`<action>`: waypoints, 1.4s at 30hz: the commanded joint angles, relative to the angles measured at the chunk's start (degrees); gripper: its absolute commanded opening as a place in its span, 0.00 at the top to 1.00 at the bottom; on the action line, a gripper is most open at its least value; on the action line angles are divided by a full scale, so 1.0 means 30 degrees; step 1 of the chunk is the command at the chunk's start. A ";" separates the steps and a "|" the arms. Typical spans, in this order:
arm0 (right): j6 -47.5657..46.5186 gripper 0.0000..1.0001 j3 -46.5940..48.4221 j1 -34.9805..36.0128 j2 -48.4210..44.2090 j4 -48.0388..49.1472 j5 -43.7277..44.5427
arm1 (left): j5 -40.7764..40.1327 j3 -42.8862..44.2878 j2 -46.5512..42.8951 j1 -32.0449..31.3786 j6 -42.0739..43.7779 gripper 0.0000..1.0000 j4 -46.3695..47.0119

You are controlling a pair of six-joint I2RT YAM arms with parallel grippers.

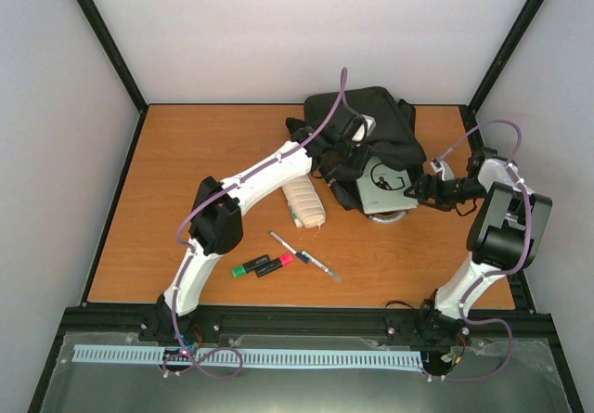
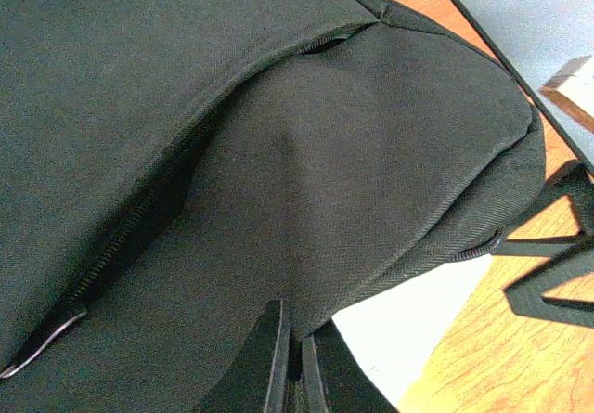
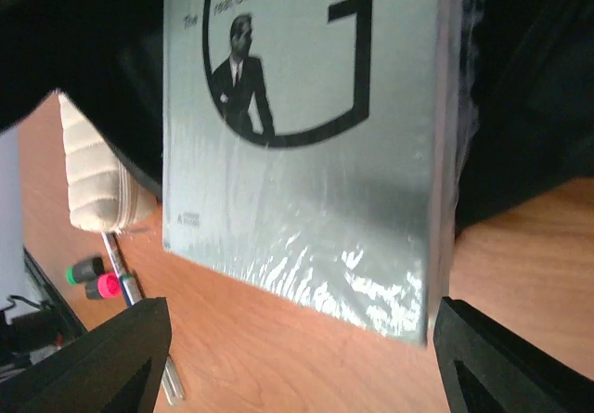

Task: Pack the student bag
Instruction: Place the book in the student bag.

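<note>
The student bag lies toward 12 o'clock on the desk, its mouth facing 6 o'clock; the left tool is closed tight on a pinch of the bag's black fabric, apparently lifting the flap to hold the opening wide; a grey shrink-wrapped book sits half inside, its near end poking out onto the wood; the right tool is at the book's 3 o'clock side in the top view, fingers spread wide, gripping nothing, the book's edge just ahead of them; the step in hand looks like loading the book; next it likely needs a push on that exposed edge to seat it fully; a cream pencil case, two highlighters and a pen wait at the bag's 7 o'clock
</note>
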 commanded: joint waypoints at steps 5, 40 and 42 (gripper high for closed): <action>-0.3545 0.21 -0.1807 0.0116 -0.4038 -0.0893 0.1458 | 0.0311 0.0455 -0.0592 -0.0020 0.0615 0.99 -0.0242; -1.0926 0.44 -0.4435 0.0570 -1.1279 0.1653 0.0951 | 0.2402 0.3222 0.1050 -0.0021 -0.1291 0.99 -0.0555; -1.1633 0.45 -0.5158 0.0581 -1.2054 0.2272 0.1422 | 0.2757 0.3290 0.1119 -0.0022 -0.1528 0.99 -0.0547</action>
